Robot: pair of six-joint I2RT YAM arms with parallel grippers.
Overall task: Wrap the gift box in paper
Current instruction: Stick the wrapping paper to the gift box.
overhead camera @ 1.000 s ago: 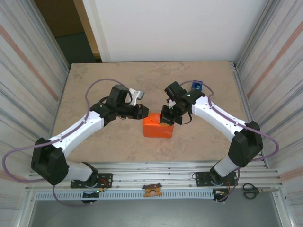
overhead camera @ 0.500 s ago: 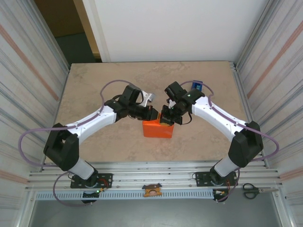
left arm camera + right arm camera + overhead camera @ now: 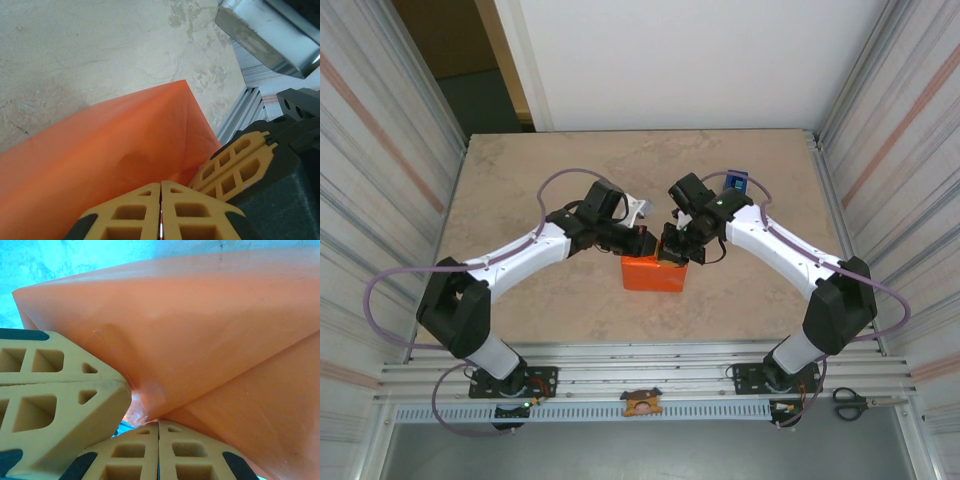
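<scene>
The gift box is hidden inside the orange paper (image 3: 655, 274), which forms a squarish parcel at the table's middle. Both grippers press down at the parcel's far top edge, tips side by side. My left gripper (image 3: 646, 244) is shut, its pads (image 3: 135, 207) together against the paper (image 3: 110, 150), with the right fingers (image 3: 235, 160) just beside. My right gripper (image 3: 671, 254) is shut too, its own tips (image 3: 159, 440) at a diagonal fold in the paper (image 3: 215, 330). A crumpled scrap of clear tape (image 3: 136, 412) sits between the right tips and the left fingers (image 3: 55, 395).
A blue tape dispenser (image 3: 736, 182) stands behind the right arm. Scissors (image 3: 850, 403) lie on the frame rail at the near right. Striped curtain-like panels close in both sides of the beige table (image 3: 520, 180). A grey metal part (image 3: 265, 35) hangs above the parcel.
My left arm has swung right and forward, bringing its shut gripper from the parcel's left corner onto the far top edge beside the right gripper. The right arm has stayed put.
</scene>
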